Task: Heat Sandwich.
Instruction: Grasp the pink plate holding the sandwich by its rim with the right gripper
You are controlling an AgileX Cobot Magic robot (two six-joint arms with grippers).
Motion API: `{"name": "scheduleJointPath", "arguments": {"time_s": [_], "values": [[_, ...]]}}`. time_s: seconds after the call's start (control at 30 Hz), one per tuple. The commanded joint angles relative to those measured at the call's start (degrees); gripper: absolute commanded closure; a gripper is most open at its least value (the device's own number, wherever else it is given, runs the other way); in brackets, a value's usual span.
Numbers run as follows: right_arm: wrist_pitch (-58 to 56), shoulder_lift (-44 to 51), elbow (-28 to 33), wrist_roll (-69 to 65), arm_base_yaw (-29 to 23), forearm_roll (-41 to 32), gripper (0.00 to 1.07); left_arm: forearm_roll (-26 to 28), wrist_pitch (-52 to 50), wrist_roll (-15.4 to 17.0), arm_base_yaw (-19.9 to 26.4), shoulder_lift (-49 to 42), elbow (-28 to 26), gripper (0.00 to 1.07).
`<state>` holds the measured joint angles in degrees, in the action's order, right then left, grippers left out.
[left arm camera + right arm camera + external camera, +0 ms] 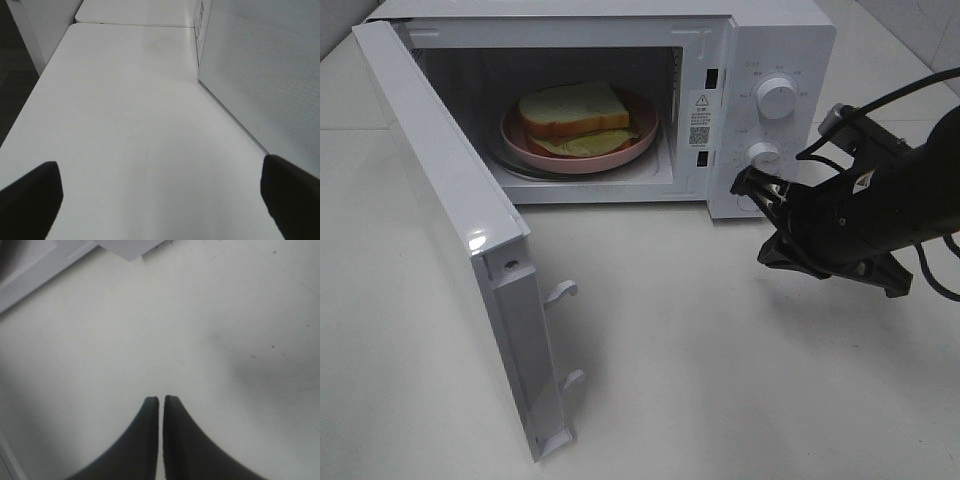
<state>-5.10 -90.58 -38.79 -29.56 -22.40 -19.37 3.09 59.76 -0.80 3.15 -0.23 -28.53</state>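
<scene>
The sandwich [575, 118] is two slices of white bread with a tan crust, and a yellowish-orange filling pokes out along its front edge. It lies flat on a round pink plate [582, 164], the top slice slightly askew over the lower one, inside the open white microwave [770, 45]

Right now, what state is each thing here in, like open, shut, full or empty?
microwave door, swung wide open.
microwave, holding the plate and sandwich inside.
pink plate, inside the microwave, carrying the sandwich.
sandwich, lying on the pink plate.
left pincer, wide open, empty.
right pincer, all but shut, nothing in it.
</scene>
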Motion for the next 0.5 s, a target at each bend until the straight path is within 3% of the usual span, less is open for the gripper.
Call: {"name": "scheduleJointPath", "arguments": {"time_s": [0.03,0.23,0.5], "values": [[-6.19,0.74,-1.83,2.81,0.23,2.81,0.99,0.52,-0.46,0.06,0.17,-1.60,0.17,0.05],[-12.95,0.74,-4.35,8.37,0.23,3.84,0.98,0.52,-0.46,0.06,0.17,-1.60,0.17,0.05],[-27.27,0.74,-9.80,26.87,0.23,3.84,0.96,0.52,-0.46,0.06,0.17,-1.60,0.17,0.05]]}}
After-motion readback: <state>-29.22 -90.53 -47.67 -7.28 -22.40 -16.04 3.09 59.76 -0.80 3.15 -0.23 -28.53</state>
